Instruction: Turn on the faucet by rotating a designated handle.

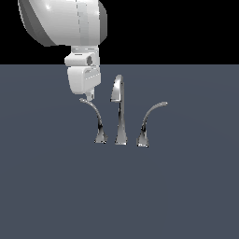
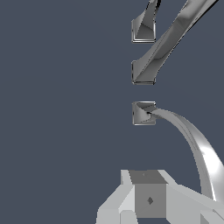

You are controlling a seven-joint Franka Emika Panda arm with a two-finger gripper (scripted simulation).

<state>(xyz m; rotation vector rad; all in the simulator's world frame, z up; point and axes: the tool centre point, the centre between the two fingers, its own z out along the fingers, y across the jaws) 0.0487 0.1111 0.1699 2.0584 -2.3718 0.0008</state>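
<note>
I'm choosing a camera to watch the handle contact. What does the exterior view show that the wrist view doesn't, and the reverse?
Exterior only: the arm's body, the spout's hooked top, the right lever's tip.

Wrist only: the three square bases from above, the end effector's underside.

Both: all three faucet pieces, with the end effector at the handle's tip. Neither shows whether it is open.

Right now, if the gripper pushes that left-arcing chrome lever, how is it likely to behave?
The handle looks rigid metal, so it probably swings rather than bends. Its polished chrome may be slippery, and its thin tip could slide off the gripper. Its flared base suggests it won't tip.
</note>
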